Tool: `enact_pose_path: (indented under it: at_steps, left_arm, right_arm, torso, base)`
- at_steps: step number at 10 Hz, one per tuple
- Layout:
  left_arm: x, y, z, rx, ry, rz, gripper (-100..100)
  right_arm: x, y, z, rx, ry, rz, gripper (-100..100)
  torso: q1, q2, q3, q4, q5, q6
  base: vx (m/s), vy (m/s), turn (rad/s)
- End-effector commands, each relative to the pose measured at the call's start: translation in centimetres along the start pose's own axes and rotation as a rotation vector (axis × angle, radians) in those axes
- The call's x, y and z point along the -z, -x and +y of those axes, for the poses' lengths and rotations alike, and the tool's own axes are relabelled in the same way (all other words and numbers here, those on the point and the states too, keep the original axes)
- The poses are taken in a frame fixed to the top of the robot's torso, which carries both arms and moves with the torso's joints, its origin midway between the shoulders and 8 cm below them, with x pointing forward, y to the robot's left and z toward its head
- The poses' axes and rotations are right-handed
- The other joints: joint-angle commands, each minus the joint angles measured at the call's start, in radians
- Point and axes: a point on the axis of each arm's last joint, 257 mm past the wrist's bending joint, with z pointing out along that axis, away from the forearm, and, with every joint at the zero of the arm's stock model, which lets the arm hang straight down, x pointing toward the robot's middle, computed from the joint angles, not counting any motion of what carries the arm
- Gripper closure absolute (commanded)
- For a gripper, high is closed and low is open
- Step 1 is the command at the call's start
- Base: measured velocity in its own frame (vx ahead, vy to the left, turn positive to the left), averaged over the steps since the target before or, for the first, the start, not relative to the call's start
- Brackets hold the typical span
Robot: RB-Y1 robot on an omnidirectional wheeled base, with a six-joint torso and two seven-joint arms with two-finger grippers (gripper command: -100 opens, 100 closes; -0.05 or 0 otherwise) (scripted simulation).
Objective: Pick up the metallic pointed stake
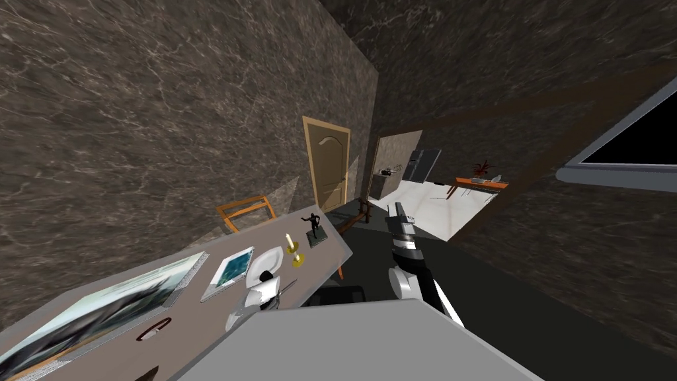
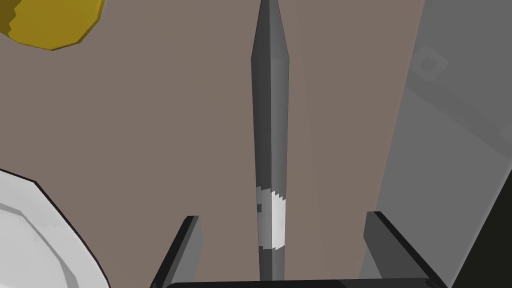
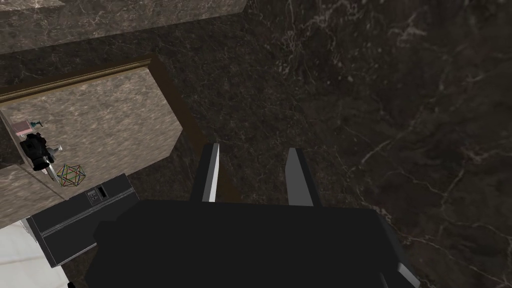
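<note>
Jaws of the left gripper (image 2: 283, 216) spread wide, one blade on either side of the metallic stake (image 2: 270, 125) and neither touching it. The stake lies flat on the brown-grey table (image 2: 150, 125), near the edge. Its shaft runs straight out from the gripper body and its point is at the far end. A pale patch marks the shaft just ahead of the blades.

The step in hand is judged to be the closing grasp. The stake already sits midway between the blades, so they should close evenly. The wrist should stay square to the shaft so that the thin bar is pinched across its width and does not roll aside. The lift should be vertical and only after the pinch is firm. The white plate (image 2: 35, 235) and the yellow candle holder (image 2: 50, 20) lie well to one side, clear of the blades.

The left wrist view alone gives the alignment of blades and shaft. In the head view the stake is at most a thin grey sliver beside the plate, probably it but too small to confirm. That view adds the wider setting: a candle (image 1: 289, 241), a black figurine (image 1: 313, 223) and a wooden chair (image 1: 246, 210). The right gripper (image 3: 254, 150) is held up away from the table, blades apart with a narrower gap and nothing between them.
</note>
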Motion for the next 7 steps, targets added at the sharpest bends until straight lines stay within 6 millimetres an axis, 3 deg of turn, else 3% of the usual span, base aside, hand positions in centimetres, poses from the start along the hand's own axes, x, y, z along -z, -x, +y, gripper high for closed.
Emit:
enact_pose_path:
  at_steps: [1,3,4,7]
  left_arm:
    - [0.14,-0.73,1.33,-0.028,0.002,0.005,-100]
    - [0.33,-0.85,0.58,-0.024,-0.01,0.007,-100]
    - [0.38,-0.89,0.52,-0.025,-0.012,0.007,100]
    - [0.37,-0.89,0.55,-0.025,-0.011,0.007,100]
  right_arm:
    - [0.0,0.0,0.0,0.0,0.0,0.0,0]
    - [0.0,0.0,0.0,0.0,0.0,0.0,0]
    - [0.0,0.0,0.0,0.0,0.0,0.0,0]
    - [-0.01,0.0,0.0,0.0,0.0,0.0,0]
  torso:
    - [0.0,0.0,0.0,0.0,0.0,0.0]
    - [0.002,0.001,0.0,0.0,0.0,0.0]
    - [0.002,0.004,0.002,0.001,0.0,0.0]
    - [0.003,0.006,0.004,0.001,0.001,0.0]
  base:
    - [0.114,0.02,0.212]
    - [0.058,0.007,0.049]
    - [0.007,0.0,0.0]
    - [0.0,0.0,0.0]
